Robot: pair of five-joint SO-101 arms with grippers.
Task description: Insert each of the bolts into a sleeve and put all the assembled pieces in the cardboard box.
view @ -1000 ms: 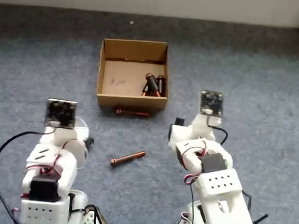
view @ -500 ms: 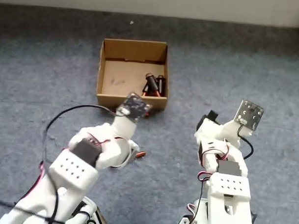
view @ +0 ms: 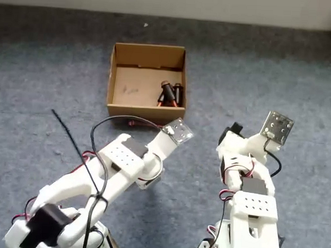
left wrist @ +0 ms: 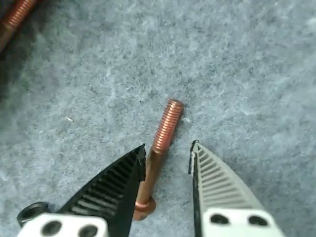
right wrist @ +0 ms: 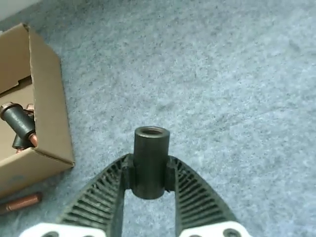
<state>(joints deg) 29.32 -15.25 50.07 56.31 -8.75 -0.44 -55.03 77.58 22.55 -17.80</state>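
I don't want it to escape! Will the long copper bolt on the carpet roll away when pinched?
Probably not far: the copper-coloured threaded bolt lies on fuzzy grey carpet, which should slow rolling. It looks like stiff metal, unlikely to bend. Its round shank may twist in the open left gripper as it shuts.

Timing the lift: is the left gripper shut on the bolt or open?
Open. The left gripper straddles the bolt, which lies flat on the carpet, and carpet is visible between the bolt and the white finger.
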